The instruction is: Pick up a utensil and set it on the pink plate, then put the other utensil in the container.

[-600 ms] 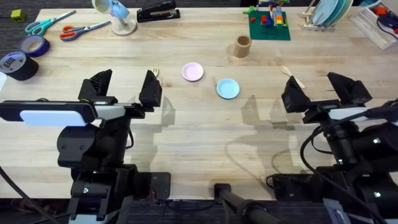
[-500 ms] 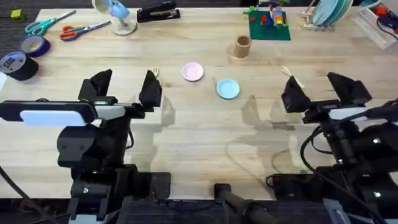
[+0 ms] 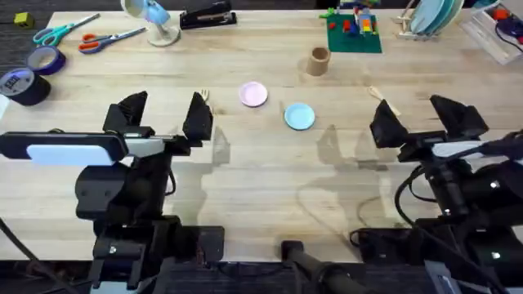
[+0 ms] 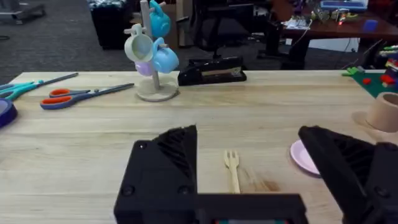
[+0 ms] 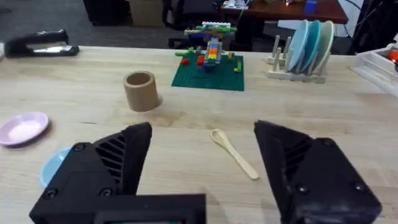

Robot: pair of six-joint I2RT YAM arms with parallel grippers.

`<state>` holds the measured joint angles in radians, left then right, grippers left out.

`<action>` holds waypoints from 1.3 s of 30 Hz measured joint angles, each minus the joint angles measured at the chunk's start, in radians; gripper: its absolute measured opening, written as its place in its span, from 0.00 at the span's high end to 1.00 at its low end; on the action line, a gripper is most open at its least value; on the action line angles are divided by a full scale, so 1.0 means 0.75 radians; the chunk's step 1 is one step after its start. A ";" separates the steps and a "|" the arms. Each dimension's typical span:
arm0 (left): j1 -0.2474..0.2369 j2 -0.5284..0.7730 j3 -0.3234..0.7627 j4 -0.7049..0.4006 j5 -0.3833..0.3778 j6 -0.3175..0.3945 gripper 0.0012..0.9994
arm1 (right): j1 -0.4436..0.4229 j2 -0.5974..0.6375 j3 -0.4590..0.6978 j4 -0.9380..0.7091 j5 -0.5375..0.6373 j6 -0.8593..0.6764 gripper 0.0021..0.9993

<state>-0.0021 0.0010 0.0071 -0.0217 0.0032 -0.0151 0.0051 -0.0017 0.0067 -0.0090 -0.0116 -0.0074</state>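
Fork and spoon both lie loose on the tabletop, each framed by a spread pair of jaws.

The fork (image 4: 232, 170) lies flat on the tabletop (image 3: 245, 155) with its tines pointing away from the left gripper (image 4: 267, 171); the left wrist view shows its tines and part of its handle between the fingers, while overhead its tines (image 3: 205, 95) peek out beside a finger. The pink plate (image 3: 252, 95) sits bare, near the fork, with a blue plate (image 3: 299, 116) beside it. The spoon (image 5: 232, 153) lies aslant ahead of the right gripper (image 5: 205, 165), its oval bowl toward the container (image 5: 140, 91), which stands upright and well apart. Both arms hang low over the near tabletop, jaws wide open and holding nothing. The left wrist view adds a mug tree (image 4: 152, 53), a stapler (image 4: 212, 70) and scissors (image 4: 84, 96); the right wrist view adds a brick model (image 5: 209, 59) and a dish rack (image 5: 300, 53). No writing can be read.
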 joint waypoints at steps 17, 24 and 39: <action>0.000 0.000 0.000 -0.005 0.000 0.000 0.01 | 0.000 0.000 0.000 0.000 0.000 0.000 0.00; 0.000 0.000 0.000 -0.004 0.000 0.000 0.01 | 0.000 0.000 0.000 0.001 0.000 -0.009 0.01; 0.000 0.000 0.182 -0.242 -0.001 -0.012 0.01 | 0.000 0.001 0.079 -0.055 -0.005 -0.072 0.00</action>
<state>-0.0021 0.0010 0.1438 -0.2031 0.0026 -0.0238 0.0051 -0.0010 0.0662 -0.0499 -0.0151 -0.0612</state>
